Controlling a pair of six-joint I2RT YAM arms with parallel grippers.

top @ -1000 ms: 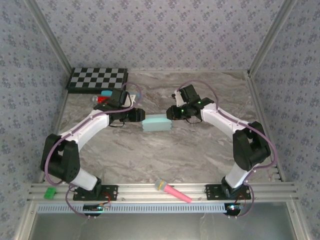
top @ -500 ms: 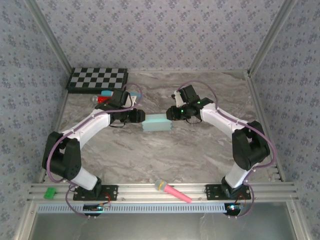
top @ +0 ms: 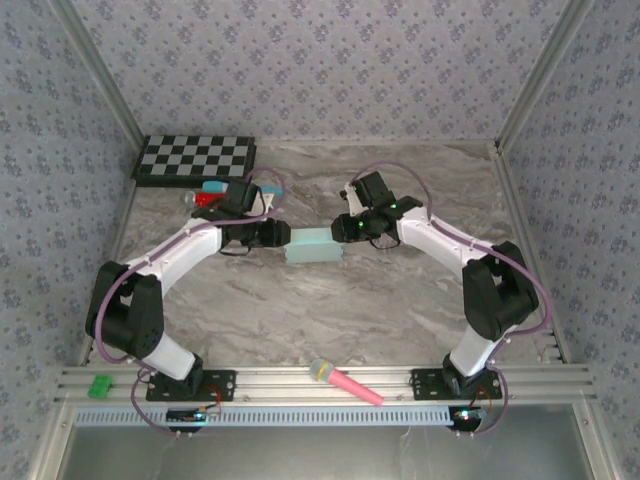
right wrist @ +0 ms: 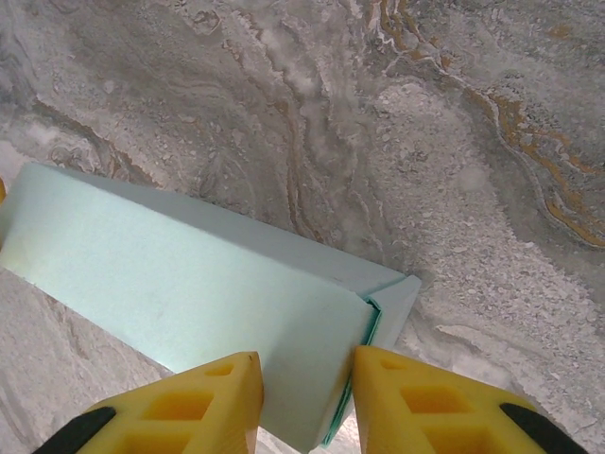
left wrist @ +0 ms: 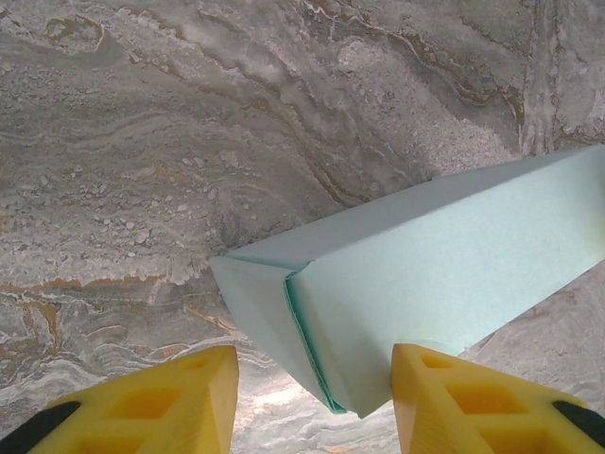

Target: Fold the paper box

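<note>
Paper box (top: 313,245) sits mid-counter (top: 330,320), btwn the two arms. It's already a closed rectangular shape, so main folds look done. Left pincer (left wrist: 312,357): fingers apart around one end, not clamped. Right pincer (right wrist: 307,359): fingers close either side of the other end flap; can't tell if gripping. Prob. left: press both end flaps flush.

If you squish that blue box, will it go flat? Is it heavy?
Probably it would squash: the paper box looks like thin card, with a thin flap edge showing at its end. Being thin card, it is likely very light, so a nudge could scoot it. It should slide, not roll, since its flat side rests on the table.
</note>
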